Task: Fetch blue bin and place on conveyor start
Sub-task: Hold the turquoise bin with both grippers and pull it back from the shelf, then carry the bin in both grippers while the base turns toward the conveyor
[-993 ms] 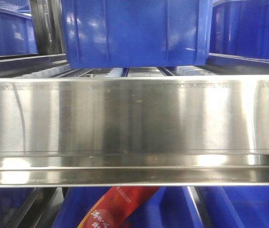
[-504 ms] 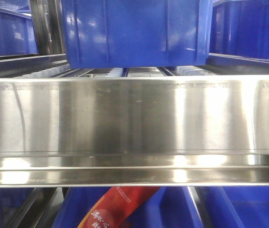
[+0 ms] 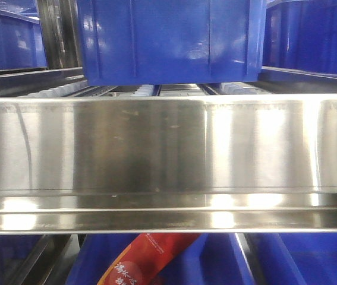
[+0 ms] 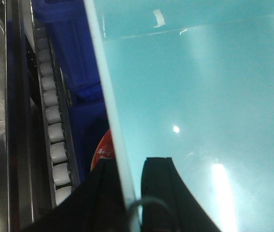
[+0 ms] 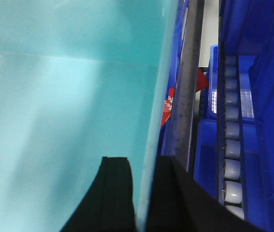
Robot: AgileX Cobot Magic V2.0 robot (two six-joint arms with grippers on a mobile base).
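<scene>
Blue bin [image 4: 199, 96]: pale aqua tub. Its smooth interior fills the right of the left wrist view and the left of the right wrist view. It does not appear in the front view, which shows the steel shelf beam [image 3: 168, 160] and dark blue bins [image 3: 168, 41].
Left gripper [image 4: 131, 166]: bottom centre of its view, one black finger inside the tub and one outside, pinched on the thin side wall at the rim.
Right gripper [image 5: 144, 162]: bottom centre of its view, the same straddle, clamped on a side wall, presumably the opposite one.
Surroundings: roller tracks [image 4: 54, 130] run along the outer side of each held wall, and a red packet [image 3: 147, 258] lies lower in the rack.
Contents: none visible in the parts shown, so the bin is judged light.
Stiffness: thin plastic. The walls probably flex under a pinch, so both holds should rise together and level.
Surface: glossy with bright highlights, so judged slippery. The tapered walls could slide down out of the grip.
Best hold: the flat rim at mid-length of both walls, where the lip gives a ledge.
Conveyor start: not in view.
</scene>
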